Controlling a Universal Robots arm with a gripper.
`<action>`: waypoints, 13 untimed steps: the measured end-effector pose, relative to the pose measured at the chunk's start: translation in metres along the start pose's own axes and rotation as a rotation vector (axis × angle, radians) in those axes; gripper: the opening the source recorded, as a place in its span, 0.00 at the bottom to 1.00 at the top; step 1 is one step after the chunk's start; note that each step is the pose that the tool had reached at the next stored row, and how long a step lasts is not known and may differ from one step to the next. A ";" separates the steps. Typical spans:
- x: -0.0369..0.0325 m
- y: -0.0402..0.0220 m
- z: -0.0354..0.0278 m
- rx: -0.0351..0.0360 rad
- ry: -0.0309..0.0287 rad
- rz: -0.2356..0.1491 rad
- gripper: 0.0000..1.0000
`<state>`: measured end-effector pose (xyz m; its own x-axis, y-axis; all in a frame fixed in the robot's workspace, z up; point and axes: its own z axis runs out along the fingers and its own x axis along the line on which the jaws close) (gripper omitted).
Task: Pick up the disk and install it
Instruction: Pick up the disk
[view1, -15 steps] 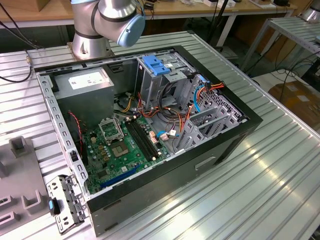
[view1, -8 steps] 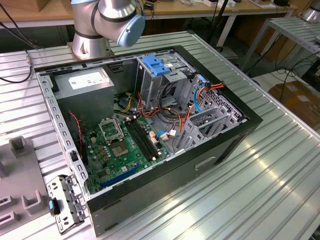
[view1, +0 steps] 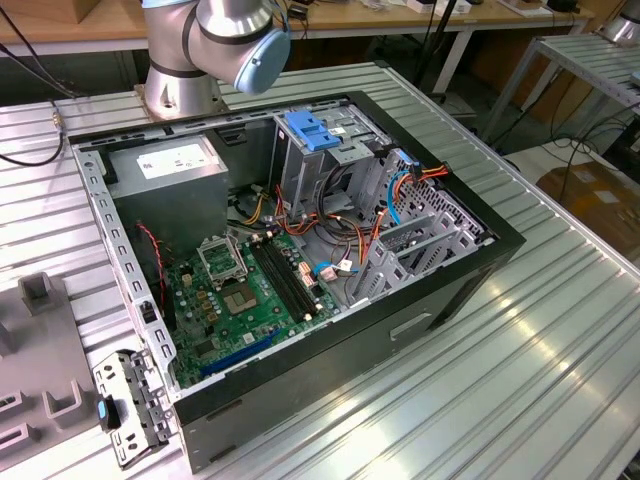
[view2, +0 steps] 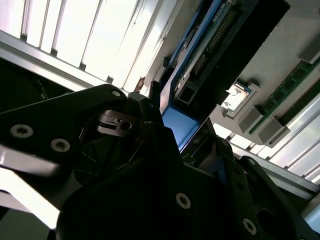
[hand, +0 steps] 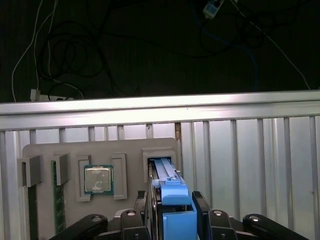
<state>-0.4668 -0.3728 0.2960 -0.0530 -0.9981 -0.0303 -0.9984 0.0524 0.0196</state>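
Gripper (hand: 176, 204) straddles the upper edge of the disk (hand: 167, 172). In the first wrist view, one dark fingertip (hand: 151, 212) stands on each side of the disk's blue frame, with a small gap left. Reads as not yet clenched on the disk.

The disk stands on edge in a slot of the grey holder plate (hand: 132, 150), its lower end seated in the slot. It is not lifted clear.

In the second wrist view the gripper (view2: 186, 117) has the disk (view2: 177, 125) between its fingers, the blue face showing close to the camera. The disk's far end runs down to the holder plate (view2: 280, 40).

On the same plate, a square processor chip (hand: 98, 179) lies flat in its own recess just beside the disk's slot. Past the chip, memory sticks (hand: 59, 200) stand in narrow slots.

The plate rests on a ribbed aluminium table (hand: 250, 160). Cables (hand: 75, 55) lie on the dark floor past the table's edge.

In the exterior view an open computer case (view1: 400, 320) lies on its side on the table (view1: 520, 380), with the arm (view1: 235, 40) based behind it. Inside are:
- a green motherboard (view1: 235, 310)
- a grey power supply (view1: 165, 168) with a white sticker
- a metal drive cage (view1: 340, 165) topped by a blue latch (view1: 311, 131)
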 end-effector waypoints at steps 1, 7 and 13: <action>0.0000 0.0000 0.0000 0.0000 0.0000 0.000 0.48; 0.0000 0.0000 0.0001 0.0000 0.0000 0.000 0.37; 0.0000 0.0000 0.0002 0.0001 0.0000 0.000 0.37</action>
<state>-0.4668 -0.3728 0.2958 -0.0530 -0.9981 -0.0303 -0.9984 0.0524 0.0195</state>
